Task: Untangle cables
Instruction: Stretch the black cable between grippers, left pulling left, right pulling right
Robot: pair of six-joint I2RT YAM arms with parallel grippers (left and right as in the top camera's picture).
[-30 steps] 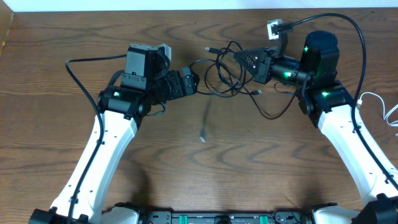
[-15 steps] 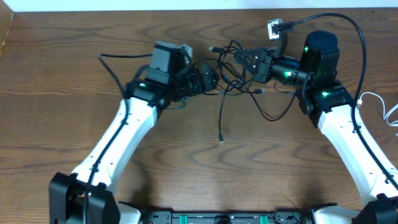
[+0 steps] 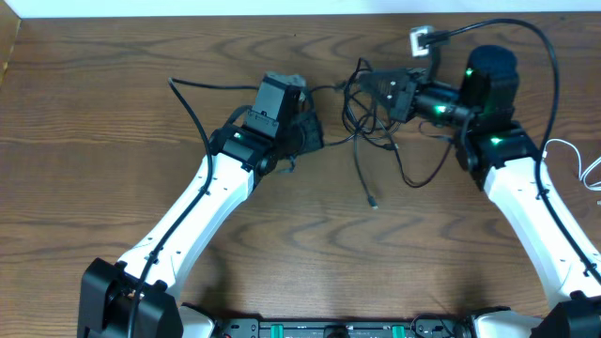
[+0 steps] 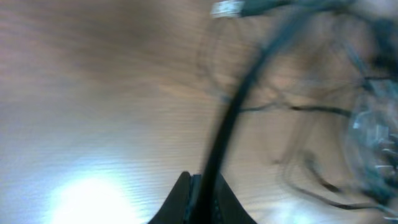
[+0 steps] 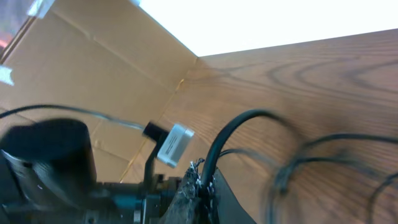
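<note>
The cables (image 3: pixel 371 103) hang as a black tangle above the far middle of the table (image 3: pixel 113 141), between my two grippers. One loose end (image 3: pixel 366 178) trails nearward out of the knot and stops at a small plug in the air above bare wood. A thin white cord (image 3: pixel 568 145) shows at the right edge, well apart from the knot and cut off by the frame. I take it for the third cable, though I cannot be sure.

Left gripper (image 3: pixel 312 134): just left of the tangle, its tips hard to make out from above against the dark wrist. In the left wrist view, which is badly blurred, the fingers (image 4: pixel 180 199) are pressed together on a black cord (image 4: pixel 227 118) that runs away toward the upper right. Right gripper (image 3: pixel 376 84): at the tangle's far right side, pointing left. In the right wrist view its fingers (image 5: pixel 227 202) are closed on a black loop (image 5: pixel 217 149) that arches up and to the right. Whether both grip the same cord I cannot tell.

The left arm (image 3: pixel 188 225) reaches diagonally from the near left. The right arm (image 3: pixel 526 197) rises from the near right and turns left at its dark wrist.

The surface is brown wood grain, with a white strip (image 3: pixel 282 7) along the far edge. The right wrist view shows a brown panel (image 5: pixel 93 74) past the table.
</note>
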